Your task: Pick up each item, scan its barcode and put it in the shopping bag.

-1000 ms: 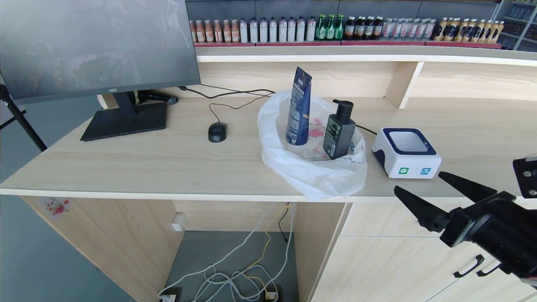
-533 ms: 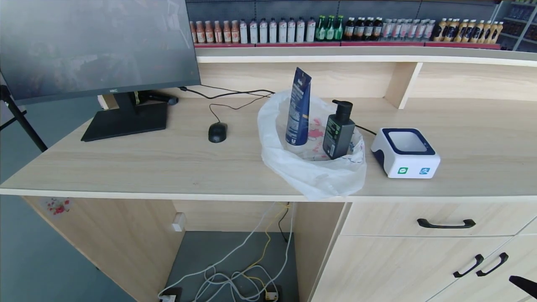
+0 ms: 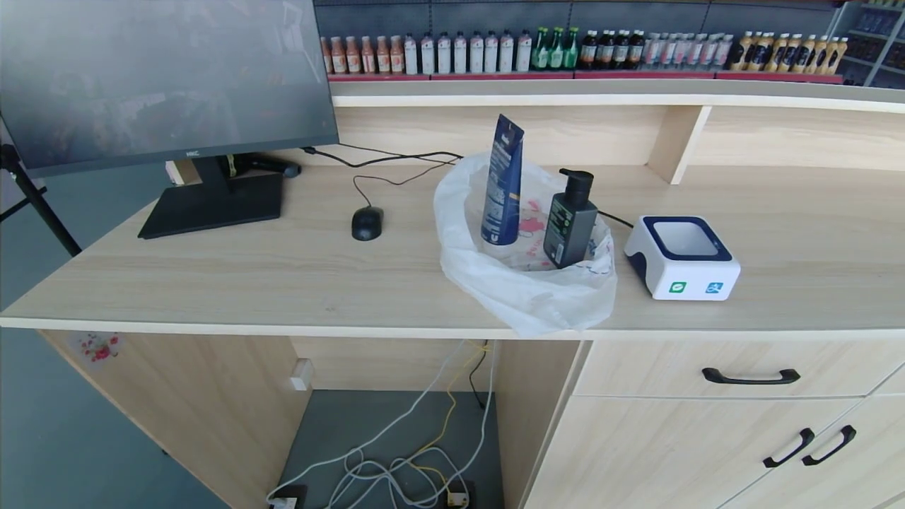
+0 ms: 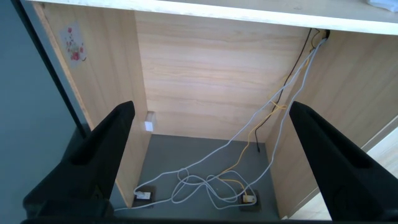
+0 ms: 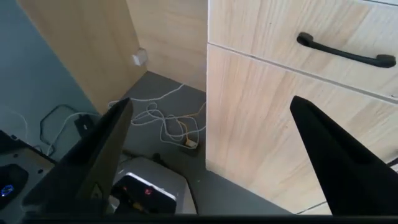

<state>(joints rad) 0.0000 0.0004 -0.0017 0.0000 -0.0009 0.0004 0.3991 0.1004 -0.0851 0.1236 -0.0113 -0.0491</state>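
Shopping bag [image 3: 524,293]: white translucent plastic, mouth open, slumped near the front edge of the bench [image 3: 283,276]
Tube [image 3: 503,182]: dark blue, upright in the bag, crimped end up
Pump bottle [image 3: 571,220]: dark, black pump, upright in the bag, just beside the tube
Barcode scanner [image 3: 682,258]: white and navy box, near the bag

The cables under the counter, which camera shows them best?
The left wrist view: the cables run whole from the counter's underside down to loose loops on the floor. The head view cuts off their floor end at its lower edge; the right wrist view catches a few loops on the floor beside the cabinet.
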